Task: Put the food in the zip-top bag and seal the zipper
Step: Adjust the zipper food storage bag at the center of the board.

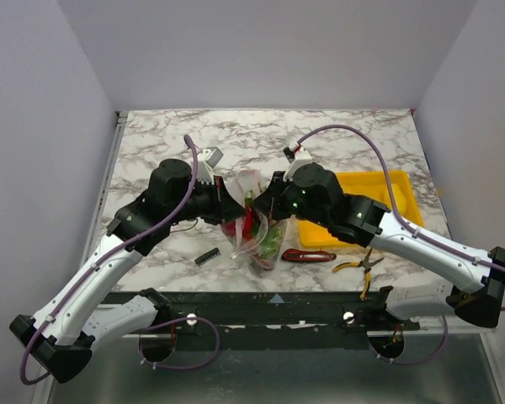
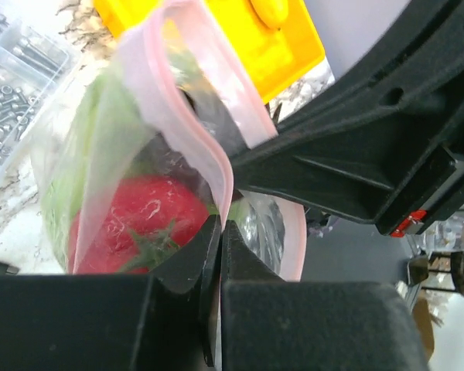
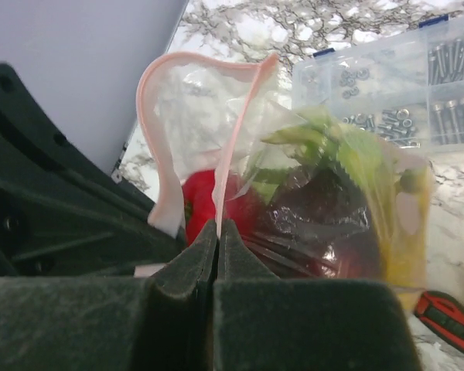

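The food (image 2: 151,212) lay inside the bag (image 1: 257,237) at mid-table, tray (image 1: 404,189) at its three o'clock. The left gripper (image 2: 220,239) and right gripper (image 3: 218,236) each clenched the zipper (image 3: 230,147), which gaped above them; sealing, I'd judge, remained

1. A marble table (image 1: 151,151), white with gray swirls, has everything on it.
2. A yellow tray (image 1: 404,189) sits on the right side of the table.
3. A red-handled tool (image 1: 307,255) lies flat near the front edge, in front of the tray.
4. Yellow-handled pliers (image 1: 362,268) lie just to the right of the red tool, near the front edge too.
5. A small black part (image 1: 206,257) with tiny teeth lies alone, left of the middle.
6. A clear box (image 3: 394,85) has little rooms full of silver screws and bolts.
7. Plain gray walls (image 1: 261,50) stand around the table.
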Motion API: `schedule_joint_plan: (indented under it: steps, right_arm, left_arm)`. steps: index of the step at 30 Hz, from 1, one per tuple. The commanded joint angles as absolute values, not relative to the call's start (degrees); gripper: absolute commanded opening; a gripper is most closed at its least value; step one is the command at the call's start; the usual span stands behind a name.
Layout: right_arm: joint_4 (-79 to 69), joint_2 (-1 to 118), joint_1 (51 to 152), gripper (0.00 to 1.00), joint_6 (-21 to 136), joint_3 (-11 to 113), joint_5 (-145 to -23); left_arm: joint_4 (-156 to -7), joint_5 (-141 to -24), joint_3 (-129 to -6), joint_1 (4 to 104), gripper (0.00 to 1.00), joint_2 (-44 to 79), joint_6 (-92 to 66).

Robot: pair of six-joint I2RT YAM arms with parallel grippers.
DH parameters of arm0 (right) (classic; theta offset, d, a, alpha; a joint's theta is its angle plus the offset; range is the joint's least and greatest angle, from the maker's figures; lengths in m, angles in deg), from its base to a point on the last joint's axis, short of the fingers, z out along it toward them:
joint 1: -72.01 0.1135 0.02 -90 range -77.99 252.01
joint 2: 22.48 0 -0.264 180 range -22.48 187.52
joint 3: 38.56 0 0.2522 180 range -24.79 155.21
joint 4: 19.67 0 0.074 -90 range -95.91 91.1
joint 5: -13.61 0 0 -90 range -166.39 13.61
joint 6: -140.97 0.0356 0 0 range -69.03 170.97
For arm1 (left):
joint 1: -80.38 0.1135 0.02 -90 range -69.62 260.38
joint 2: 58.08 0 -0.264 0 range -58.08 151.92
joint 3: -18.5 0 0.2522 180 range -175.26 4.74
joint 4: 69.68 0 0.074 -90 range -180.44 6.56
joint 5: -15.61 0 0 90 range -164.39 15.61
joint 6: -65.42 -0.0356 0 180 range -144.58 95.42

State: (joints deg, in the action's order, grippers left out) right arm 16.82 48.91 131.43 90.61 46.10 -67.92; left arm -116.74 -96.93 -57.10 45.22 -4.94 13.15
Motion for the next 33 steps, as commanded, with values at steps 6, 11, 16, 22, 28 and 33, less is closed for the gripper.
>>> schedule_joint_plan:
  steps: [6, 11, 16, 22, 28, 33]
  right_arm:
    - [2.88, 48.06, 132.17, 0.00, 106.99, 42.72, -63.88]
    - [-0.04, 46.04, 132.22, 0.00, 107.39, 40.59, -63.11]
    - [12.65, 46.65, 132.23, 0.00, 96.22, 46.92, -59.55]
    - [15.62, 43.80, 132.54, 0.00, 98.10, 44.88, -62.93]
    - [12.56, 48.32, 132.40, 0.00, 95.23, 37.12, -58.29]
    - [13.86, 44.46, 133.31, 0.00, 89.13, 47.78, -64.70]
  left_arm:
    - [-111.95, -96.77, -59.53, 39.51, 0.00, -3.22, 9.87]
    - [-112.21, -91.65, -57.12, 39.57, 0.00, -4.38, 9.86]
    - [-117.30, -88.75, -61.54, 40.19, 0.00, -6.15, 12.42]
    - [-121.31, -90.44, -62.58, 40.28, 0.00, -9.23, 21.42]
    - [-118.92, -94.03, -50.39, 47.54, 0.00, -3.44, 20.45]
    - [-124.90, -93.99, -66.34, 45.67, 0.00, -8.53, 18.15]
